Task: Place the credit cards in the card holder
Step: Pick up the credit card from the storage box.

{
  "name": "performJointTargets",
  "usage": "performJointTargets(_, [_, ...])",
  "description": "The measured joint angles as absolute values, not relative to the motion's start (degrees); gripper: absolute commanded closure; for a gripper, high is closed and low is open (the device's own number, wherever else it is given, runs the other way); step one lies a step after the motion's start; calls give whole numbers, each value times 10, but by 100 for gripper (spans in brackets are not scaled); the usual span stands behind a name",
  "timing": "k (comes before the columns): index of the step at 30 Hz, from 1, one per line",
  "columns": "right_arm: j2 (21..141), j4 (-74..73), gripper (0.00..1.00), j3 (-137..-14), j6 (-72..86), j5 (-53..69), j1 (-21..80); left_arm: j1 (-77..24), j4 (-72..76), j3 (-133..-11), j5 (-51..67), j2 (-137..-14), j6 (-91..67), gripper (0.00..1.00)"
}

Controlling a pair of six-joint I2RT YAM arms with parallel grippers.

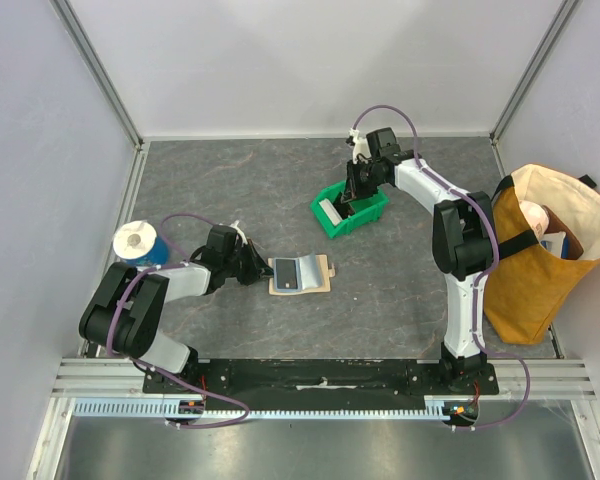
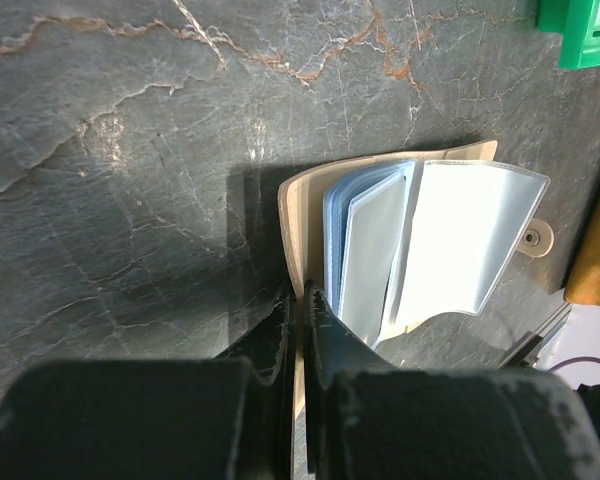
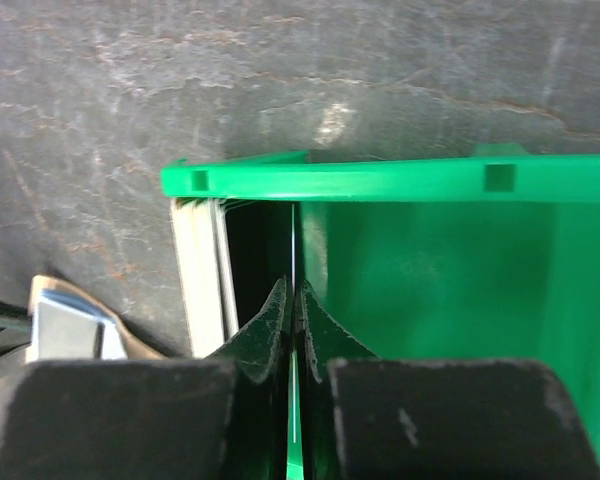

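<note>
Right tool [image 3: 293,292] angled down into bin [image 3: 380,181], perhaps pinching card [image 3: 294,240].

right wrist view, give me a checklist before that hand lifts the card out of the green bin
1. Grip: right hand closed on a card, seen edge-on: ok
2. Lift path: card clear of the green bin rim: not ok, it is inside the bin
3. Support: left hand pinching the card holder cover: ok
4. Target: holder open, clear sleeve exposed: ok
5. Only one card pinched: cannot tell
</note>
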State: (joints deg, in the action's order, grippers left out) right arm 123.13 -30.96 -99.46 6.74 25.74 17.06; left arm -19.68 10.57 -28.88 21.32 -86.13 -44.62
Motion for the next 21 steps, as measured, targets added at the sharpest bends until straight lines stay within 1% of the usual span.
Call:
performJointTargets(4, [1232,-315,96,-995,54,201,180,-197,108,-289,215,-863,-446,98])
performJointTargets(11, [1232,-320,92,-994,24,104,233,-197,109,-289,215,-863,-446,98])
performJointTargets(16, [1231,-322,89,-994,16,74,245,-197,111,-289,216,-865,-446,98])
performJointTargets(19, [1232,-326,85,-994,15,63,242,-197,114,-289,220,-867,-446,98])
performJointTargets(21, [1231,-330,84,-994,13,58,241,-197,114,-289,221,-867,-446,98])
